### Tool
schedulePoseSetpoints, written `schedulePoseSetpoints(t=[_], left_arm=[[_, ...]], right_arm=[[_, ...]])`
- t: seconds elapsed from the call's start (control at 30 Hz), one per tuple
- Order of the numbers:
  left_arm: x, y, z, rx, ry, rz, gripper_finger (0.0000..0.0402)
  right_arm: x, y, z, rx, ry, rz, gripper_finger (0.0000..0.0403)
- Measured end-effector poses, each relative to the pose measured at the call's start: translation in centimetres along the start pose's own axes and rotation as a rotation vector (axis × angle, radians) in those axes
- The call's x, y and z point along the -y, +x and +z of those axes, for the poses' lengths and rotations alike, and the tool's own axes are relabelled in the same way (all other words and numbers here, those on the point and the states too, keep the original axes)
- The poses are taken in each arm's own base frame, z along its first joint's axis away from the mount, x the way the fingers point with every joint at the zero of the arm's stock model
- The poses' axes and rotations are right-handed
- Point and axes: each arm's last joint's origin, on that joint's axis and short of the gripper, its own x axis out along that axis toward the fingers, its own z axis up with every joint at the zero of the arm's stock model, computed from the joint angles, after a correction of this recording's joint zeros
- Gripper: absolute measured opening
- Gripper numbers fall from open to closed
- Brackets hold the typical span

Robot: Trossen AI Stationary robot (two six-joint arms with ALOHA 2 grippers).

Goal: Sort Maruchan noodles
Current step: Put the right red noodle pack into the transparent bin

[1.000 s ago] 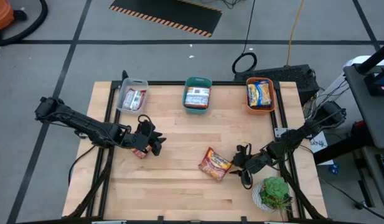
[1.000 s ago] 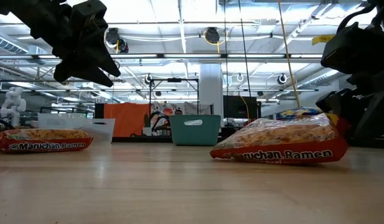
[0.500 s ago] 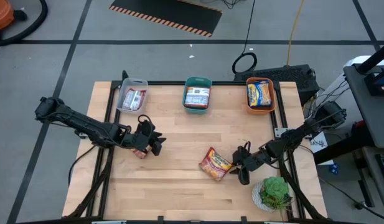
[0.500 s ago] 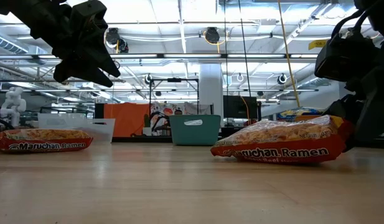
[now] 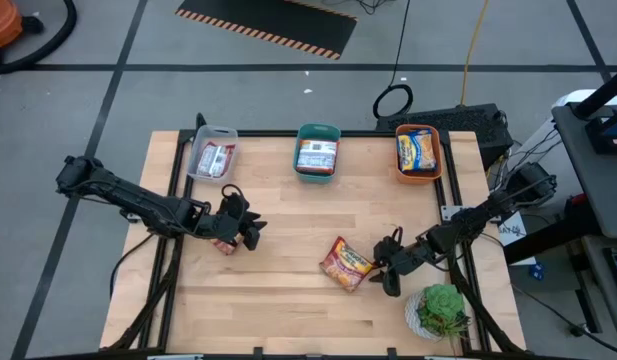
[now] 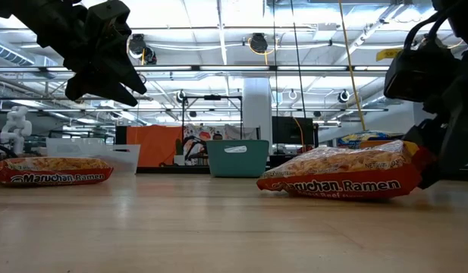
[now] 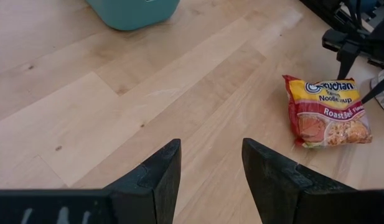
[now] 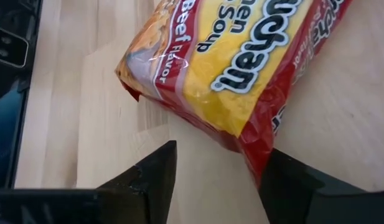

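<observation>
A red-and-yellow Maruchan packet (image 5: 347,263) lies flat on the wooden table, right of centre. It also shows in the low view (image 6: 341,178). My right gripper (image 5: 385,267) is low at its right end, open, with that end between the fingers (image 8: 220,155). A second red packet (image 5: 225,245) lies at the left, also seen in the low view (image 6: 51,171). My left gripper (image 5: 245,232) hovers open and empty (image 7: 210,152) just right of this second packet, above the table. My right gripper comes at the packet slanting down from the table's right side. One open finger (image 8: 285,180) meets the red sealed edge at the packet's right end (image 8: 261,152). The other finger stands apart from the packet. The packet lies on the table.
Three bins stand along the far edge: a clear one (image 5: 211,152) with a red packet, a teal one (image 5: 317,150) with a red-white packet, and an orange one (image 5: 418,150) with a yellow packet. A green potted plant (image 5: 440,308) stands at the near right corner.
My right gripper has turned a little at the red-and-yellow packet's right end. That end now reaches in between its open fingers.
</observation>
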Motion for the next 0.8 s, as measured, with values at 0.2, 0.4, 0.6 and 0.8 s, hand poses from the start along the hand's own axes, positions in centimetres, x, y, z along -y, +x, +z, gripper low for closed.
schedulePoseSetpoints(t=[0.2,0.4,0.6,0.8], left_arm=[[0.0,0.0,0.0,0.0,0.001,0.0,0.0175],[-0.01,0.0,0.0,0.0,0.001,0.001,0.0175],[-0.01,0.0,0.0,0.0,0.001,0.001,0.0175],[0.0,0.0,0.0,0.0,-0.001,0.0,0.0175]], right_arm=[[0.05,-0.14,0.27,0.013,0.064,0.003,0.0173],[-0.23,-0.25,0.68,0.046,0.107,0.037,0.0173],[-0.25,-0.26,0.71,0.049,0.098,0.038,0.0177],[-0.23,-0.25,0.71,0.052,0.101,0.035,0.0135]])
